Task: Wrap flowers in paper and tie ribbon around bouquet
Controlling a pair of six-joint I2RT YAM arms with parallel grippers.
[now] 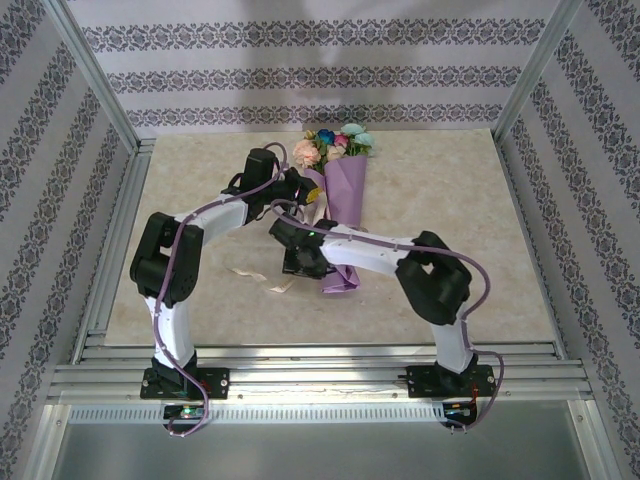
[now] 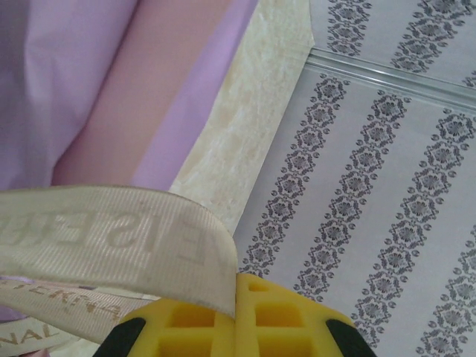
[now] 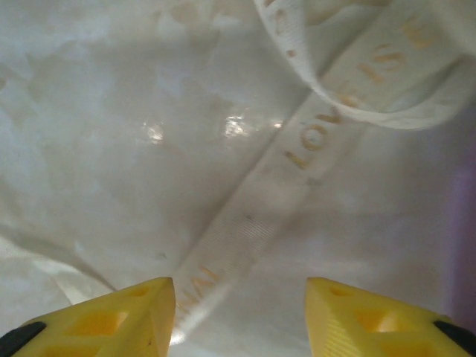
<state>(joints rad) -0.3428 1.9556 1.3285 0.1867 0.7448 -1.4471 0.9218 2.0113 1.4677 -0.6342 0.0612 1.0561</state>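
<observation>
The bouquet [image 1: 346, 200] lies on the table, a lilac paper [image 1: 348, 215] cone with its narrow end pointing toward me. The flowers [image 1: 338, 144] stick out of its far wide end in pink, peach and teal. My left gripper [image 1: 304, 188] is just left of the cone, shut on the cream ribbon [image 2: 111, 238], which curves away from the yellow fingers [image 2: 282, 327]. Lilac paper [image 2: 97, 89] shows close behind it. My right gripper [image 1: 298, 262] is low at the cone's narrow end and open. A printed stretch of ribbon [image 3: 253, 223] lies flat on the table between its fingers [image 3: 357, 312].
Loose ribbon [image 1: 255, 280] trails on the marble-look table [image 1: 450, 200] to the left of the right gripper. A looped bunch of ribbon [image 3: 387, 67] lies ahead of it. Patterned walls [image 1: 300, 80] and aluminium posts enclose the table on three sides.
</observation>
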